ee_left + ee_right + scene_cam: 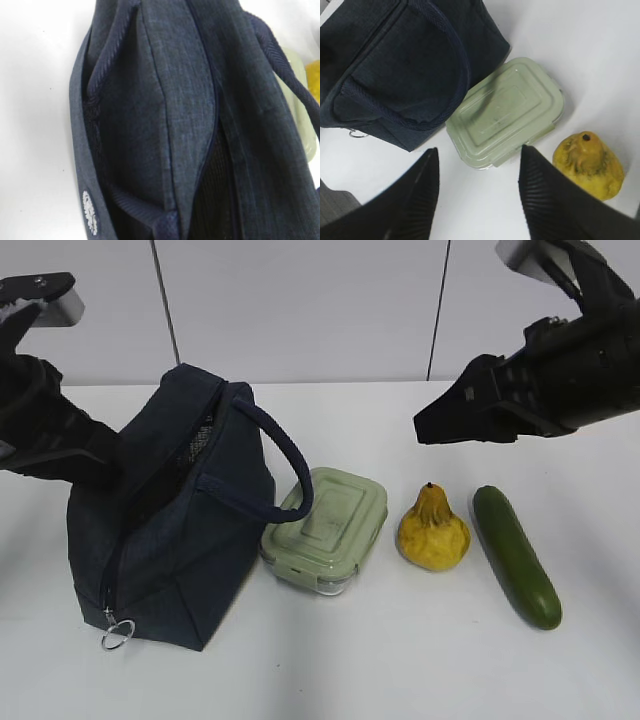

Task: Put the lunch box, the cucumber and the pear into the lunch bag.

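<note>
The dark navy lunch bag (170, 530) stands at the left, its ring pull (117, 635) at the near bottom end and a narrow gap open along the top. It fills the left wrist view (165, 110). The sage-green lunch box (327, 525) lies right of it, then the yellow pear (433, 532) and the cucumber (515, 555). My left gripper (95, 455) is against the bag's far left side, its fingers hidden. My right gripper (428, 430) hangs open and empty above the pear and lunch box (507, 112). Its fingertips (432, 165) frame the box's near edge, with the pear (590, 162) at the right.
The white table (380, 660) carries everything. The bag's looped handle (285, 455) arches over toward the lunch box. A grey wall with panel seams stands behind the table.
</note>
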Robot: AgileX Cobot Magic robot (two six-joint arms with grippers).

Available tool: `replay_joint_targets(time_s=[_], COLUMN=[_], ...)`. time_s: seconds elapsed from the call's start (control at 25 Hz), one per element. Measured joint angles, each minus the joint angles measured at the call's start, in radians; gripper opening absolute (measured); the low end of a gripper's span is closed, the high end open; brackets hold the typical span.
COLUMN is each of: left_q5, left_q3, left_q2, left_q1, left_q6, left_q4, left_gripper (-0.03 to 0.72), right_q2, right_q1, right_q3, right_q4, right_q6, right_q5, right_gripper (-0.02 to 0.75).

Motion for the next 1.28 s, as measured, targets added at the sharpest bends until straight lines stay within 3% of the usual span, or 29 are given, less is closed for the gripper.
replay_joint_targets(time_s=[0.36,0.64,1.28], left_q5=[-0.003,-0.003,-0.006], left_q3=[0.000,0.000,0.000], left_q2=[0.000,0.000,0.000], left_q1=[0.000,0.000,0.000], left_q6=[0.000,0.000,0.000], left_q4=[0.000,0.000,0.003], left_gripper=[-0.003,-0.004,-0.004], right_q2=[0.024,0.139,0.359], right_q1=[0.000,-0.046,-0.075], right_q3=[-0.001,-0.001,-0.006], right_q4=[-0.073,-0.358,-0.677], right_q6=[0.029,0.350,0.558], right_q5=[-0.058,-0.078,-0.045], right_gripper=[0.405,0.405,0.405])
